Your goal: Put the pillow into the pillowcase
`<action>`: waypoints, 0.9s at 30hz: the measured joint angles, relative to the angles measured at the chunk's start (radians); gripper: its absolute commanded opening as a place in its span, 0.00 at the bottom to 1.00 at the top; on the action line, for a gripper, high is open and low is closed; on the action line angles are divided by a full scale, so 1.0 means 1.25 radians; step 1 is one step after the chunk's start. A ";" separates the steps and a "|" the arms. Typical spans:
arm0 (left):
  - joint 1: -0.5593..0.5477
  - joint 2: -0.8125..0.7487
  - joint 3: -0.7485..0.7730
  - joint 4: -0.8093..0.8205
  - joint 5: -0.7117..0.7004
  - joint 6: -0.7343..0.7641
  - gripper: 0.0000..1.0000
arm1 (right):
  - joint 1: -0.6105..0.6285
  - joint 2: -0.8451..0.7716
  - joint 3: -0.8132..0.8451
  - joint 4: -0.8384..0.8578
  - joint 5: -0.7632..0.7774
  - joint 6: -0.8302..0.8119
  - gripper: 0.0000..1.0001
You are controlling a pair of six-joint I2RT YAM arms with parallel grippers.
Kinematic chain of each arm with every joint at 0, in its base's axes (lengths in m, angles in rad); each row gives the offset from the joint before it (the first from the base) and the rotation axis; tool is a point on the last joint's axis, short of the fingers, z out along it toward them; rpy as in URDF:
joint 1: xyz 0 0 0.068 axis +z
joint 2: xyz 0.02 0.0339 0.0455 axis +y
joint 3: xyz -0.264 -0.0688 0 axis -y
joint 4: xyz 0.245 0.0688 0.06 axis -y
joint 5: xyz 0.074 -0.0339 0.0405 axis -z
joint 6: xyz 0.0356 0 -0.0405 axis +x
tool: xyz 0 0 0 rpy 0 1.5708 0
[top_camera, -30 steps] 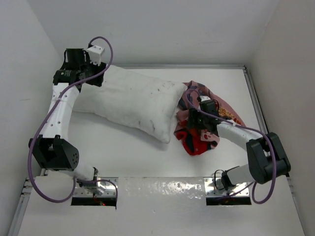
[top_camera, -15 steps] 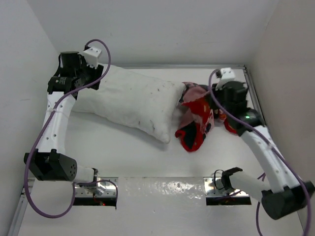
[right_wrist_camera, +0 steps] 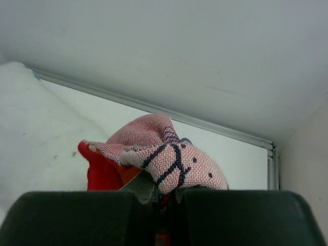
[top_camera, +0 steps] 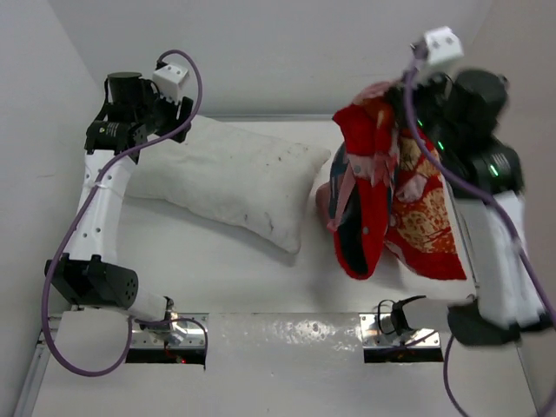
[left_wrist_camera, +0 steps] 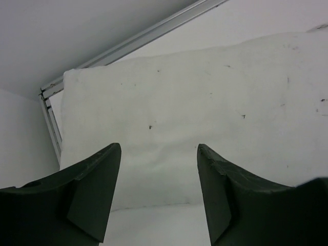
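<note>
The white pillow (top_camera: 234,182) lies flat at the back left of the table, also filling the left wrist view (left_wrist_camera: 205,102). My left gripper (top_camera: 176,129) hovers open over its far left corner (left_wrist_camera: 159,148), with nothing between the fingers. The red pillowcase (top_camera: 387,200) hangs in the air at the right, its lower folds draping down beside the pillow's right end. My right gripper (top_camera: 401,102), raised high, is shut on the top bunch of this cloth (right_wrist_camera: 166,197). The pale pink inside of the pillowcase (right_wrist_camera: 164,154) bulges above the jaws.
An aluminium rail (top_camera: 313,117) runs along the table's far edge and another (top_camera: 447,174) down the right side. White walls close in the back, left and right. Both arm bases sit on a shiny plate (top_camera: 287,334) at the near edge.
My right gripper has closed on the pillowcase and lifted it from a heap on the table high up towards the back right. The left gripper has barely shifted over the pillow's corner.
</note>
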 measured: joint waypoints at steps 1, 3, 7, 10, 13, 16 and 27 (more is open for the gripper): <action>-0.004 0.005 0.000 0.004 0.004 -0.001 0.61 | -0.019 0.084 0.031 0.013 -0.010 -0.004 0.11; -0.010 0.019 0.000 0.013 0.015 -0.002 0.62 | -0.065 0.270 0.110 0.064 -0.030 0.017 0.90; -0.048 0.050 -0.013 0.024 0.016 0.021 0.71 | -0.139 0.738 0.393 0.079 -0.046 0.112 0.99; -0.108 0.074 -0.027 0.005 0.013 0.093 0.79 | -0.168 0.930 0.447 0.036 -0.076 0.186 0.99; -0.167 0.085 -0.055 -0.048 0.029 0.203 0.92 | -0.171 0.874 0.182 0.062 -0.093 0.215 0.99; -0.208 0.079 -0.093 -0.123 0.063 0.329 0.97 | -0.142 0.671 -0.154 0.111 -0.098 0.217 0.60; -0.322 0.048 -0.472 -0.120 -0.019 0.582 1.00 | -0.046 0.225 -0.429 0.431 -0.093 0.461 0.77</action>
